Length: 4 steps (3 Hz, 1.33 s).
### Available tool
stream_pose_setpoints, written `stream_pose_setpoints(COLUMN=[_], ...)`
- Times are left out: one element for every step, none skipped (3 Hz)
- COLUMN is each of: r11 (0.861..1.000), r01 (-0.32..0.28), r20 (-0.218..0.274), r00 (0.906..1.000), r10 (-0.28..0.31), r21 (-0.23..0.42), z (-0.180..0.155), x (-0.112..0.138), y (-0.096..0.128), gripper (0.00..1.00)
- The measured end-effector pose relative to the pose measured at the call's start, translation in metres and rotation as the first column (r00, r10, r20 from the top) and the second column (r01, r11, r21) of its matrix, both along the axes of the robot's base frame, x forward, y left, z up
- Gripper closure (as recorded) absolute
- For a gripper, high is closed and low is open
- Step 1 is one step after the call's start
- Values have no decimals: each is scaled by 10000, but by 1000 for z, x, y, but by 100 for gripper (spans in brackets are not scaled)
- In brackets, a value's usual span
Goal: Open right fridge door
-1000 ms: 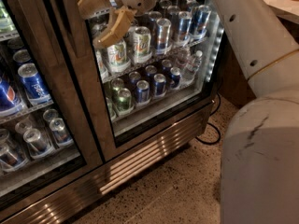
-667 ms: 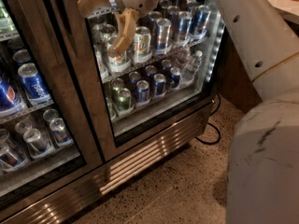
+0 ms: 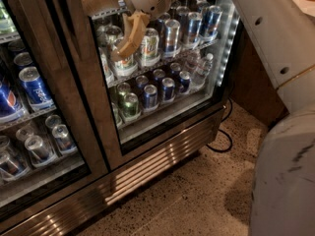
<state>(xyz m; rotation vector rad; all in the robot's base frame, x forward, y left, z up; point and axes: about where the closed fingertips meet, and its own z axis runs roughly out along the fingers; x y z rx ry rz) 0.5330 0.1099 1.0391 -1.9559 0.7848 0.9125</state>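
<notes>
**Hook the frame edge, then pull on an arc**

Pepsi door (image 3: 34, 117), left: ignore it. Right fridge door (image 3: 98, 117), centre, looks shut. Gripper (image 3: 102, 32) is splayed and empty over that door's upper-left corner. Get a finger behind the steel edge and pull outward. Handle not discernible.

The right fridge door (image 3: 96, 107): brushed-steel frame, glossy glass; gripper (image 3: 101, 31) before its upper pane, seemingly matt plastic.
</notes>
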Motion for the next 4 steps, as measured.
stream_pose_setpoints(r11=[9978,9978,9937,9937], r01=[-279,-279,-448,-448], r20=[152,152,357,357], r00=[9995,9995,9985,9985], r10=[270,271,413,414], r21=[597,597,1027,1027], z=[0,0,5,5], x=[10,9,21,17], y=[18,17,25,23], gripper=[41,63,65,64])
